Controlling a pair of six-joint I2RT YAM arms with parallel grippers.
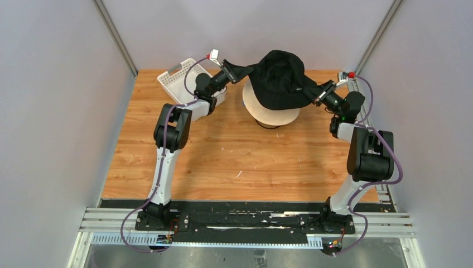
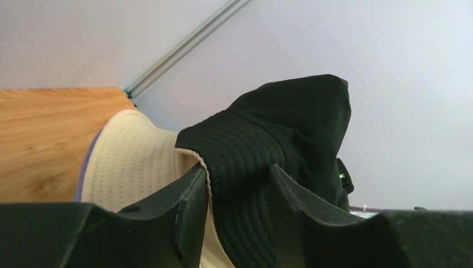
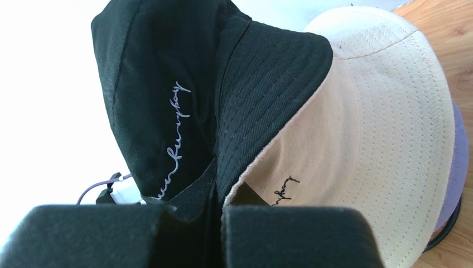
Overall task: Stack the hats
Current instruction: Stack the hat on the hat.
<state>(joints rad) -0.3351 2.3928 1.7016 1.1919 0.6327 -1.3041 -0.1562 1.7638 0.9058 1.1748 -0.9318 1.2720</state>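
A black hat (image 1: 281, 78) hangs between my two grippers, just above a beige hat (image 1: 273, 116) that tops the stack at the back of the table. My left gripper (image 1: 244, 71) is on its left brim. In the left wrist view the black hat (image 2: 290, 123) fills the gap of the left gripper (image 2: 240, 190), whose half-closed jaws stand around the brim, not yet gripping it. My right gripper (image 3: 220, 190) is shut tight on the right brim of the black hat (image 3: 167, 67). A lavender hat's edge (image 3: 460, 162) peeks out under the beige hat (image 3: 379, 111).
A white lattice basket (image 1: 173, 84) stands at the back left, right behind the left arm. The stack sits on a black stand (image 3: 446, 234). Grey walls close in the table on three sides.
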